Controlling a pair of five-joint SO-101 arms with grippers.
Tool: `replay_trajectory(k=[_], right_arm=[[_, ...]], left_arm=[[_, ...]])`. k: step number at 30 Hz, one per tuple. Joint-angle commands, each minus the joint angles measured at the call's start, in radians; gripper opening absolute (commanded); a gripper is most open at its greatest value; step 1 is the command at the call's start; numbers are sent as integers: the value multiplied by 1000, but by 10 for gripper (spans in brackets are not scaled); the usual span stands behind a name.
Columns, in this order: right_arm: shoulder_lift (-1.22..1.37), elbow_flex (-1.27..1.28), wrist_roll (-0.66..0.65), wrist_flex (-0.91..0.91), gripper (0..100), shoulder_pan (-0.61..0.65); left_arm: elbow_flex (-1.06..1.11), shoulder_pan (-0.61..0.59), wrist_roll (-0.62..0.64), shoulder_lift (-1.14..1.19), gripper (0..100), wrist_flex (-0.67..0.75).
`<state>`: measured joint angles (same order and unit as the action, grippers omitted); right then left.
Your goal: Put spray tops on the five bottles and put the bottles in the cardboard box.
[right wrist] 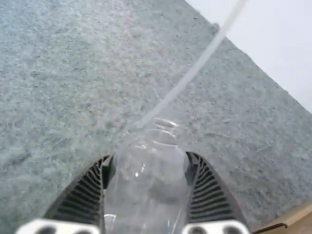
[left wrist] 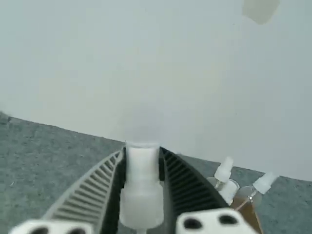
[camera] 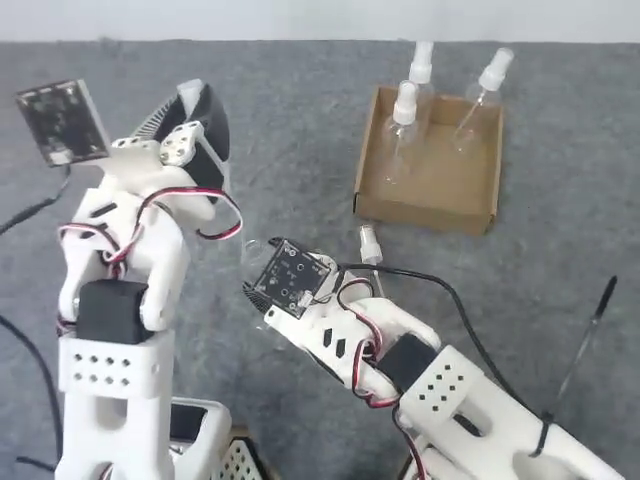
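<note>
My left gripper (left wrist: 141,152) is shut on a white spray top (left wrist: 141,190) and is raised at the back left of the grey mat (camera: 300,120). From that spray top a thin dip tube (right wrist: 195,68) slants down to the mouth of a clear bottle (right wrist: 151,180). My right gripper (right wrist: 148,163) is shut on this bottle near the middle of the mat. The cardboard box (camera: 425,210) sits at the back right and holds three bottles (camera: 400,140) with spray tops on. A loose spray top (camera: 370,245) lies on the mat just in front of the box.
A thin black cable tie end sticks out from the right arm. Cables (camera: 470,330) trail from the right arm (camera: 440,390). The left arm's base (camera: 110,390) stands at the front left. A white wall (left wrist: 146,63) runs behind the mat.
</note>
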<state>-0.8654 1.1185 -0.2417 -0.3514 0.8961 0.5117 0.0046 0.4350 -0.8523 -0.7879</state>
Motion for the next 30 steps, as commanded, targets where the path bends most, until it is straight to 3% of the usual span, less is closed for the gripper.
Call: replay_trajectory(k=[1, 8, 17, 22, 27, 30], right_arm=[[-47, -8, 15, 18, 6, 10], [-47, -8, 15, 18, 6, 10], [-48, -8, 15, 16, 6, 8], [-48, 9, 6, 15, 6, -2], [-45, 12, 18, 128, 6, -96], [-44, 44, 104, 226, 6, -117]], left_arm=[[-77, -32, 6, -21, 12, 64], [-41, -26, 9, -20, 12, 69], [105, 106, 9, -29, 12, 66], [125, 104, 6, -32, 12, -21], [125, 106, 6, -32, 12, -109], [125, 112, -14, -32, 12, -133]])
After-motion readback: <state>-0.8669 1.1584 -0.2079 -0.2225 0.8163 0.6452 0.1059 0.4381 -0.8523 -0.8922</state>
